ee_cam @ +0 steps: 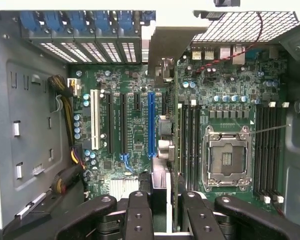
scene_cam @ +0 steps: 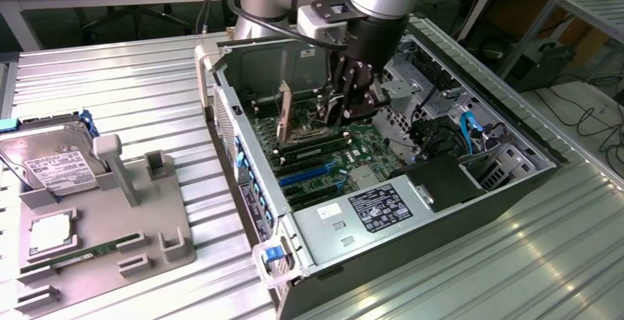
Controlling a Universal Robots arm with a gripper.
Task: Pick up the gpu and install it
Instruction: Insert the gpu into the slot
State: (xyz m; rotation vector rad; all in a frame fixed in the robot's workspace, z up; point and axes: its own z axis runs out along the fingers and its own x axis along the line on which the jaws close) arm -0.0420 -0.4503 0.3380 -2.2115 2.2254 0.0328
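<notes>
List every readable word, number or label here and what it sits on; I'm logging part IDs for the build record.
No text can be read.
Hard drive: white label with dark print, too blurred to read.
Power supply: black sticker with white print, too small to read.
Motherboard: fine white markings, not legible.
Gpu, standing on edge inside the computer case beside the gripper: no legible marking.
</notes>
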